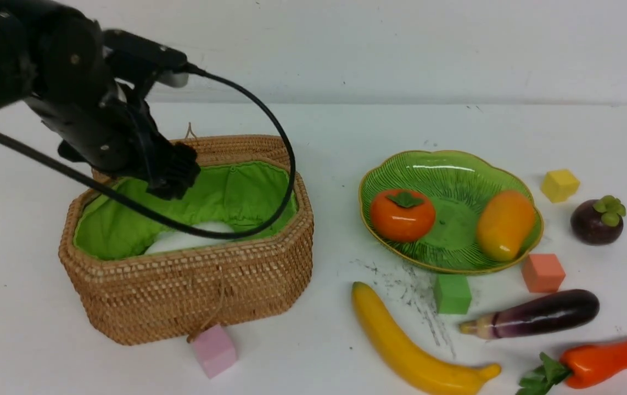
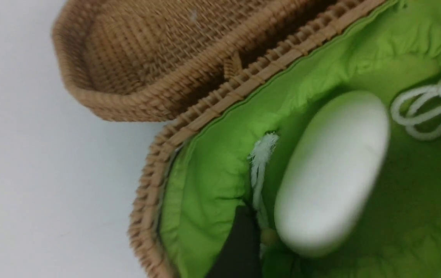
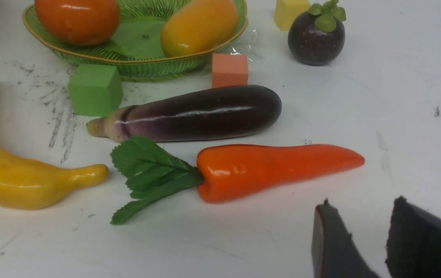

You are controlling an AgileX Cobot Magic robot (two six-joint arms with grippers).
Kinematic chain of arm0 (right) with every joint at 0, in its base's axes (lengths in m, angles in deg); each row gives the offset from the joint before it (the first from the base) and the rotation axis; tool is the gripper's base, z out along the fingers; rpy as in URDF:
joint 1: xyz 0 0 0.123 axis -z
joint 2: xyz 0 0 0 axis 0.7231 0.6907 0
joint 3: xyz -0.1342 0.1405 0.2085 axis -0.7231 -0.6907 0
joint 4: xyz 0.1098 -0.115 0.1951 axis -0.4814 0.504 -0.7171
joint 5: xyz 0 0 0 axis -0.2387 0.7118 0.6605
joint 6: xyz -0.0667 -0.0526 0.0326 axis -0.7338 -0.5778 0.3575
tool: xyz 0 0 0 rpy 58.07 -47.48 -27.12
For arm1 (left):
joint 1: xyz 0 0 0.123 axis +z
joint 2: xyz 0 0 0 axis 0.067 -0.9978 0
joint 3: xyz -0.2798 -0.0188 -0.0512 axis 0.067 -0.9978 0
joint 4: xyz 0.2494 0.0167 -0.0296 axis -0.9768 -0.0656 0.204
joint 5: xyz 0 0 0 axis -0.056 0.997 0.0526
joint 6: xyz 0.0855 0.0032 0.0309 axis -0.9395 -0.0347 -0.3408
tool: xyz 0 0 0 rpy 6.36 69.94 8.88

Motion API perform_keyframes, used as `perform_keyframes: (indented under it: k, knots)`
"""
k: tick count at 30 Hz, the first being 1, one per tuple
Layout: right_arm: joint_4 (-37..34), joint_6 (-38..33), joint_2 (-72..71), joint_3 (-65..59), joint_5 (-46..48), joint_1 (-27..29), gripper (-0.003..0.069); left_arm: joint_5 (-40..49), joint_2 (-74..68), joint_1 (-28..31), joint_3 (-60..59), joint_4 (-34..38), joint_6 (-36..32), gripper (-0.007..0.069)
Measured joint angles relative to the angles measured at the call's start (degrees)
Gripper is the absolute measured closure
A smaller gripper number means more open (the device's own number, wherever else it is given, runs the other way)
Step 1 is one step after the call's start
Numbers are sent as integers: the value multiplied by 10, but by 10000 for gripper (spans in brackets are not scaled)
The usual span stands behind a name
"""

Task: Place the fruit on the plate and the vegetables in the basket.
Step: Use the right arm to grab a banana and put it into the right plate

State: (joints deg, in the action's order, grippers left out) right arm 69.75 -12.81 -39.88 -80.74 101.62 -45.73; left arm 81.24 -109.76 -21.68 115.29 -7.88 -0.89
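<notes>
My left gripper (image 1: pixel 173 175) is open above the tan basket (image 1: pixel 192 285). The white vegetable (image 2: pixel 330 173) lies on the green lining, loose below the wide-apart fingers (image 2: pixel 240 247). The green plate (image 1: pixel 456 175) holds the persimmon (image 1: pixel 401 215) and the mango (image 1: pixel 504 224). The mangosteen (image 1: pixel 597 220) stands on the table right of the plate. The banana (image 1: pixel 407 351), eggplant (image 1: pixel 538 314) and orange-red carrot (image 1: pixel 604 359) lie in front of the plate. My right gripper (image 3: pixel 363 216) is open and empty, just short of the carrot's (image 3: pixel 274 168) tip; it is out of the front view.
The basket's lid (image 2: pixel 147 58) lies open behind it. Foam cubes sit about: pink (image 1: pixel 214 350) before the basket, green (image 1: pixel 452 293) and salmon (image 1: pixel 542 272) at the plate's front rim, yellow (image 1: pixel 559 185) beside the mangosteen. The left arm's cable loops over the basket.
</notes>
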Motion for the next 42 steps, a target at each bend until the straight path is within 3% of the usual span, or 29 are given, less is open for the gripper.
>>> perform_keyframes:
  k: [6, 14, 15, 17, 18, 19, 23, 28, 31, 42]
  knots:
    - [0, 0, 0, 0, 0, 0, 414, 66, 71, 0, 0, 26, 0, 55]
    - [0, 0, 0, 0, 0, 0, 414, 100, 257, 0, -54, 68, 51, 303]
    - [0, 0, 0, 0, 0, 0, 414, 100, 308, 0, -97, 71, 55, 367]
    - [0, 0, 0, 0, 0, 0, 414, 99, 348, 0, -134, 71, 60, 407]
    - [0, 0, 0, 0, 0, 0, 414, 96, 403, 0, -185, 72, 75, 476]
    - [0, 0, 0, 0, 0, 0, 414, 95, 418, 0, -197, 73, 81, 484]
    - [0, 0, 0, 0, 0, 0, 414, 85, 561, 1, -334, 121, 145, 631]
    - [0, 0, 0, 0, 0, 0, 414, 13, 655, 1, -476, 220, 165, 638]
    - [0, 0, 0, 0, 0, 0, 414, -6, 669, 1, -505, 242, 166, 638]
    - [-1, 0, 0, 0, 0, 0, 414, -25, 670, 1, -518, 195, 166, 638]
